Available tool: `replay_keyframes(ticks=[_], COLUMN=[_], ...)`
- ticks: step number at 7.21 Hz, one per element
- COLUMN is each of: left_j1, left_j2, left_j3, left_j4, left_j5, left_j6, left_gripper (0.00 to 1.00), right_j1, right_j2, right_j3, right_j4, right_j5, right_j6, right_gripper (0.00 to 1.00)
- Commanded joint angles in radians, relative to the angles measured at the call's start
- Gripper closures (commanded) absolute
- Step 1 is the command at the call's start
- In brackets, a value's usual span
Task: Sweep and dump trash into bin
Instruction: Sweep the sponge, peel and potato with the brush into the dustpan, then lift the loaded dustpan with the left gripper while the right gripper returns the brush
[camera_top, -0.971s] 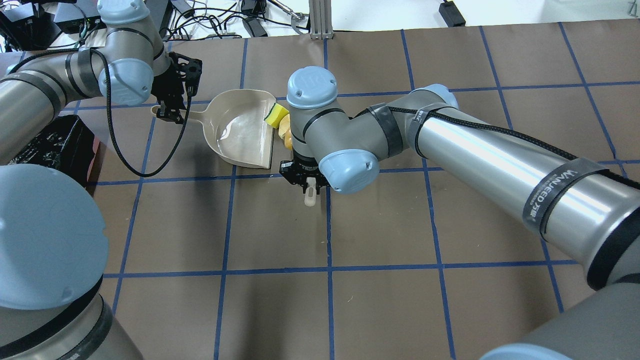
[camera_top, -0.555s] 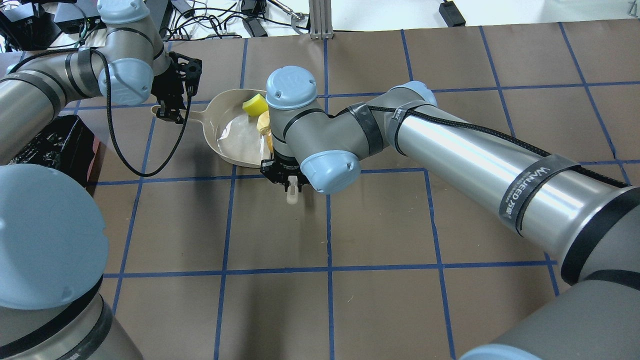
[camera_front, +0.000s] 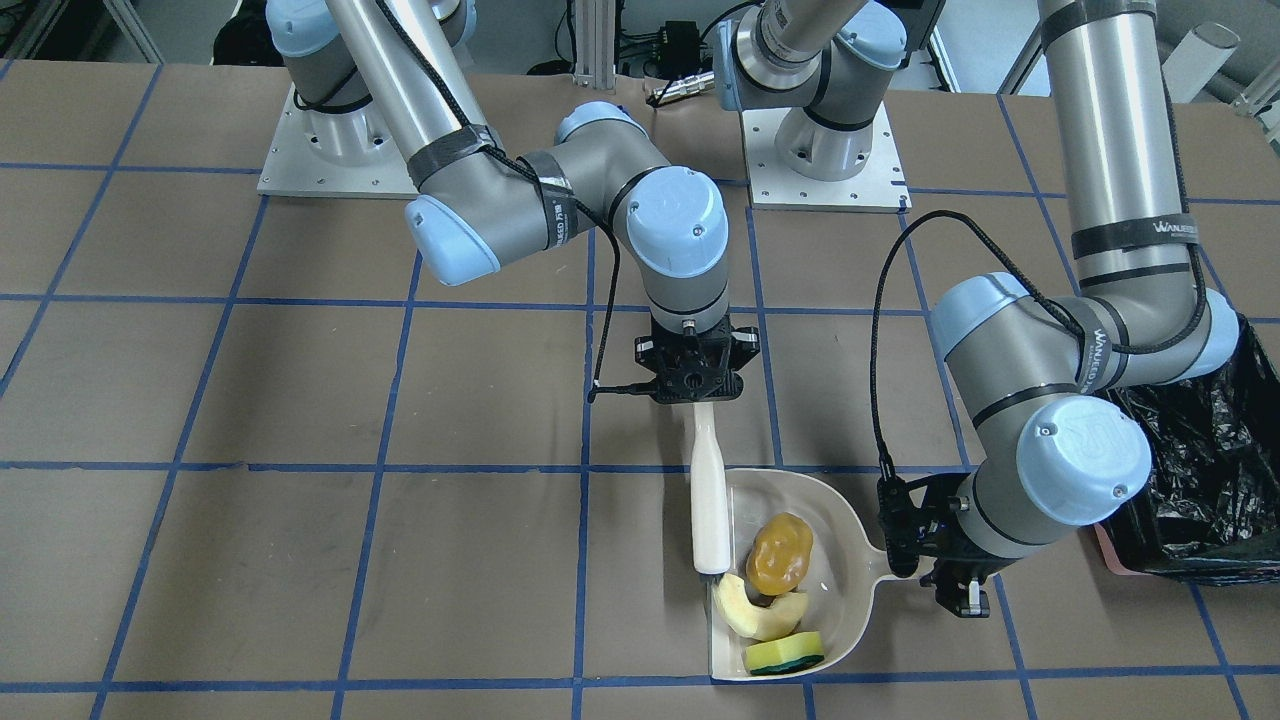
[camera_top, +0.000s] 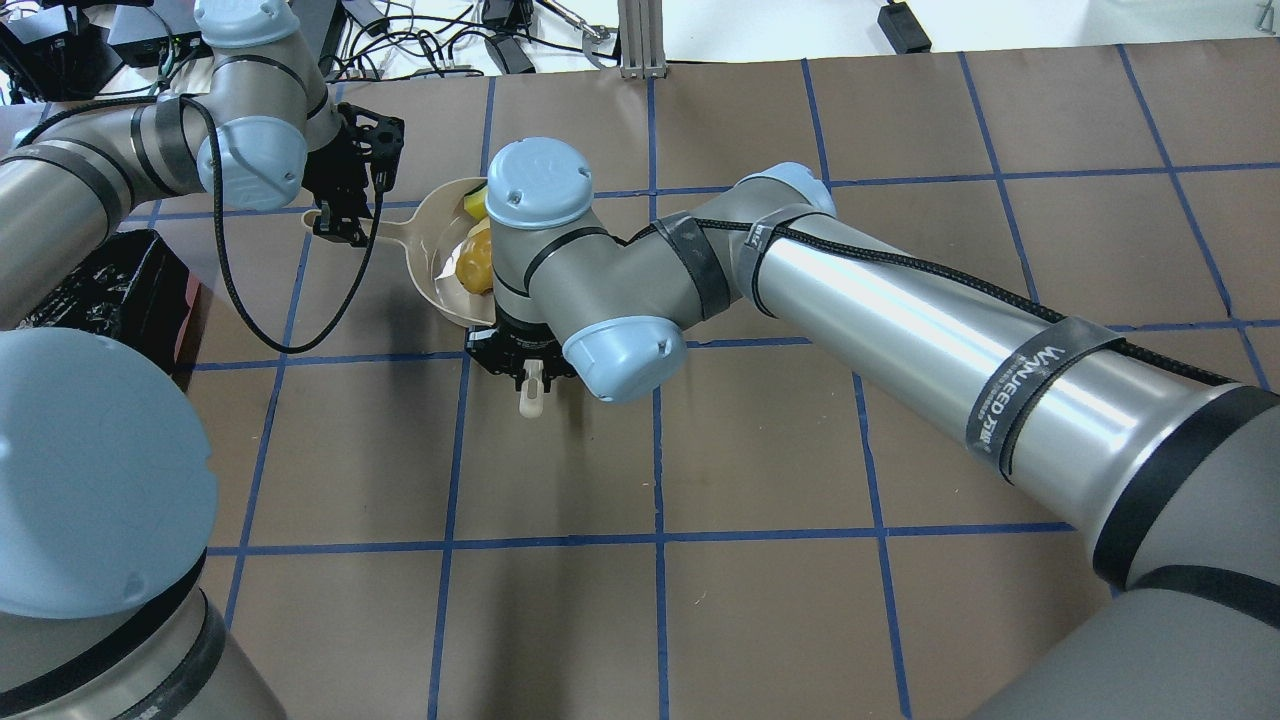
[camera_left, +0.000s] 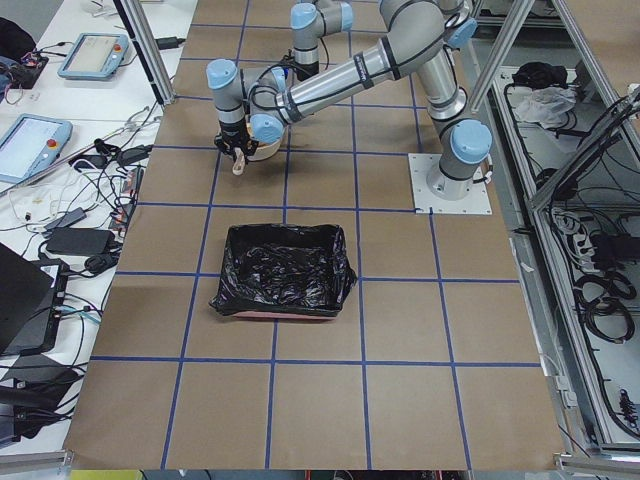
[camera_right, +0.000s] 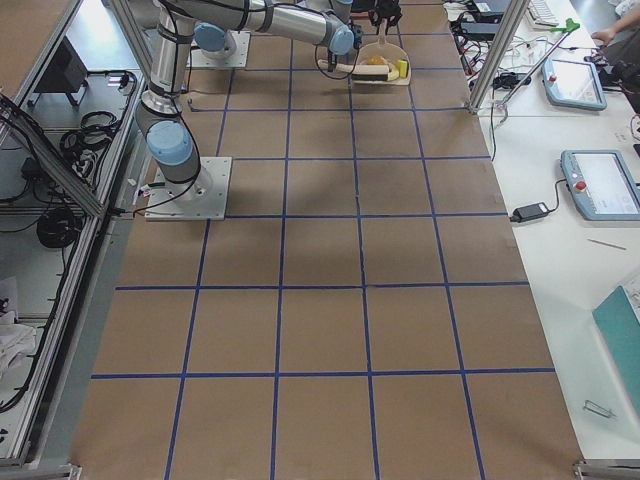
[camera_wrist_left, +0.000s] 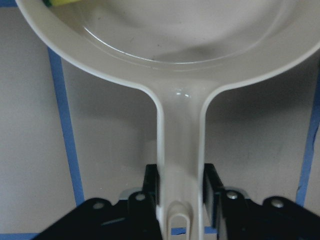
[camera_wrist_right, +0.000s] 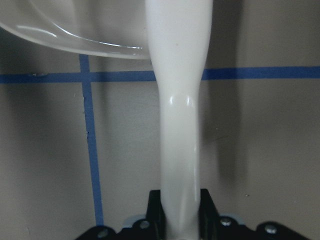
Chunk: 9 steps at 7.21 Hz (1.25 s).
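The sweeping step looks all but finished; all three pieces of trash lie inside the dustpan (camera_front: 842, 590), which is tilted, its handle held up off the table (camera_front: 300, 400). The orange-brown potato-like lump (camera_front: 779, 553) sits mid-pan; the pale crescent slice (camera_front: 750, 612) lies just beside it, nearer the pan's open mouth, and seems to touch it; the yellow sponge with its green layer (camera_front: 784, 655) lies in the corner of the pan, at the mouth and against the side wall.

The right claw (camera_wrist_right: 181, 210) is closed around the stem of the white brush (camera_front: 708, 500); the brush lies along the dustpan's mouth, its far end just beside the crescent slice, so it acts as a gate across the opening. Whether its tip touches the slice cannot be told. The left claw (camera_wrist_left: 180, 187) is clamped on the dustpan's narrow handle, one finger on each side, near the handle's hanging loop.

The bin (camera_left: 285, 298), lined with crinkled black plastic, stands on the table past the dustpan's handle end, apart from it; nothing of the trash shows in it.

The next move, by this reading, is the dump; the brush should draw back from the dustpan's mouth without dragging the slice out; then the left arm needs to lift the dustpan with its mouth kept level or tipped slightly up, carry it over the bin, and tilt it only once the mouth is above the black liner. The glossy lump looks likely to roll, so a slow lift would suit.
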Motion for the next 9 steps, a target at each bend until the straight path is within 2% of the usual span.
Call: replay_keyframes(ticks=[1,3,5,7,9], left_j1=[0.001,0.001,0.001,0.005,0.031], left_j2=[0.0,-0.001,0.0,0.002,0.032], left_j3=[0.002,0.0,-0.002,-0.003,-0.017], left_j4=[0.002,0.0,0.002,0.002,0.0], left_j5=[-0.002,-0.008,-0.014,-0.056,-0.1], left_j6=[-0.001,-0.001,0.006,0.006,0.009], left_gripper=[1.0,1.0,1.0,1.0,1.0], right_j1=[0.018,-0.005,-0.119,-0.288,-0.477], right_j2=[-0.004,-0.044,-0.131,-0.207,-0.256], right_j3=[-0.032,-0.087,-0.078,-0.04,0.022], right_j4=[0.019,0.185,0.355,0.398,0.402], right_j5=[0.005,-0.014,-0.089,-0.093,-0.16], right_j6=[0.046,-0.006,-0.151,-0.219,-0.443], right_gripper=[1.0,1.0,1.0,1.0,1.0])
